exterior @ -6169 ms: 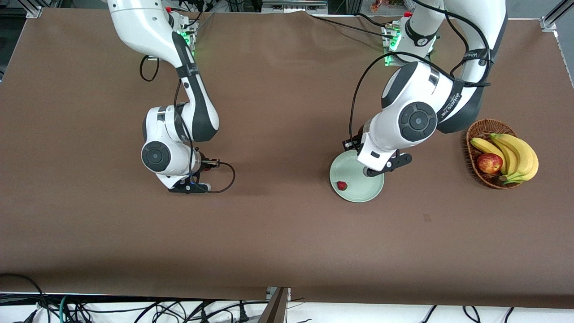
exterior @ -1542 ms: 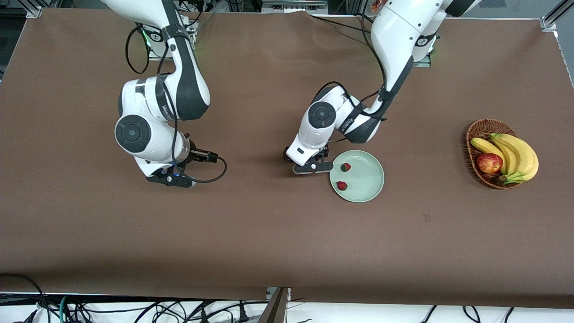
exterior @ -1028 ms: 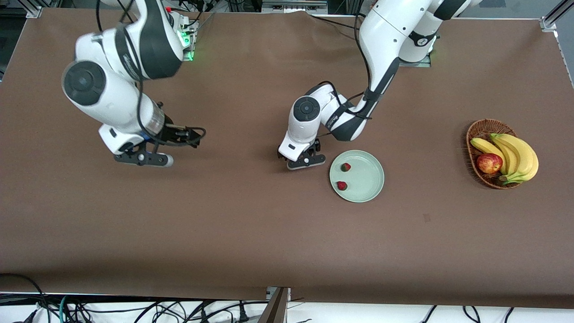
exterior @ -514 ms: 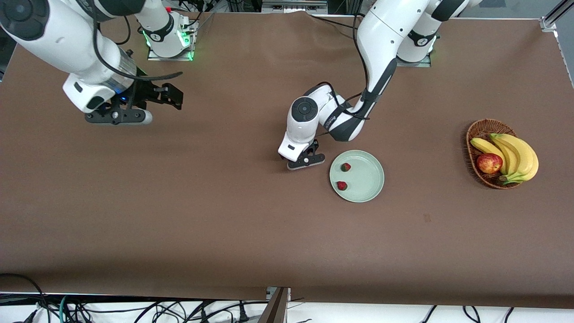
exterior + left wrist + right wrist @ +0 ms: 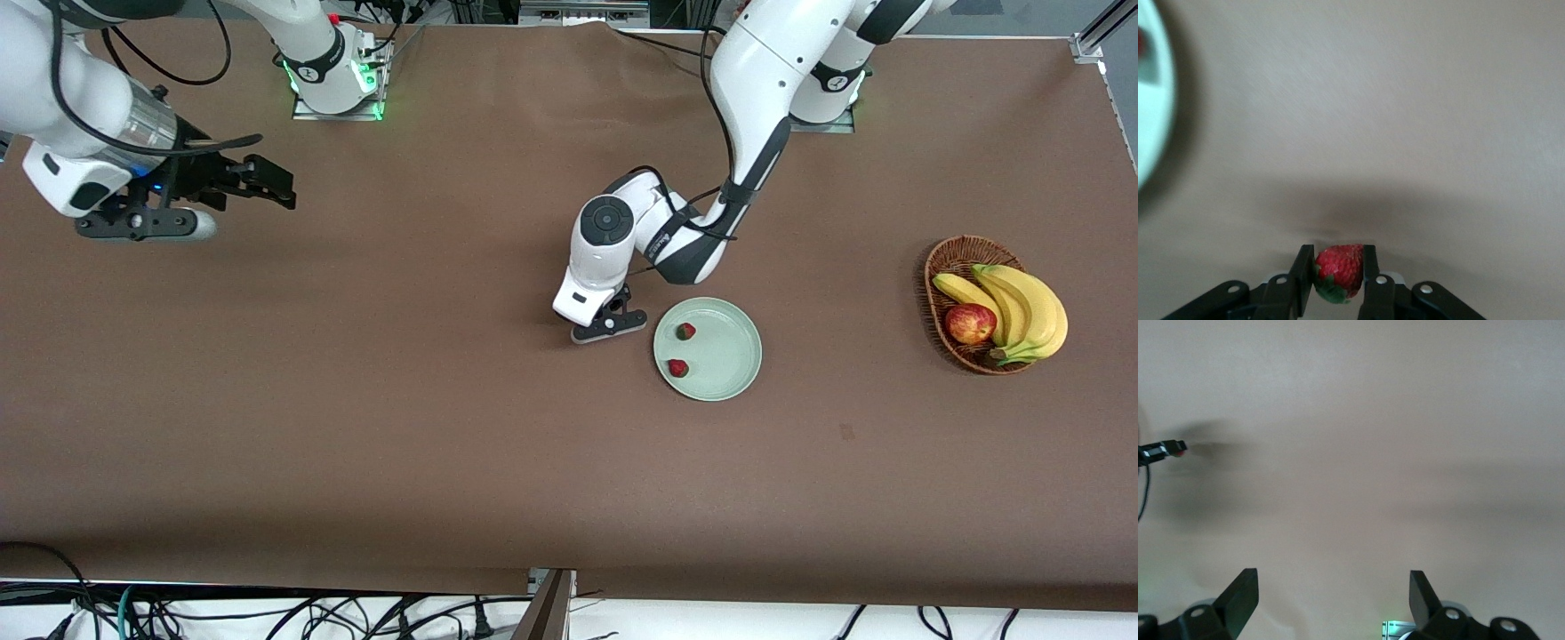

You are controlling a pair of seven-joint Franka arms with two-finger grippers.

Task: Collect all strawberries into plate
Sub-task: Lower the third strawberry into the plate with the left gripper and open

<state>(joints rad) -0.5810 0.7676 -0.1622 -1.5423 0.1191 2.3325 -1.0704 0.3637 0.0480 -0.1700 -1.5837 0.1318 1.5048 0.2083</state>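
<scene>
Your left gripper had just clenched its fingers on the third strawberry beside the plate, while your right gripper, fingers released, had withdrawn toward its table corner.

I see a brown covered surface spanning the whole view. Two things rest directly on it — a pale green plate near the middle, and a brown wicker basket well apart from it, toward the left arm's end. The plate lies slightly nearer the front camera than the basket. The arm bases stand along the surface's top edge.
</scene>
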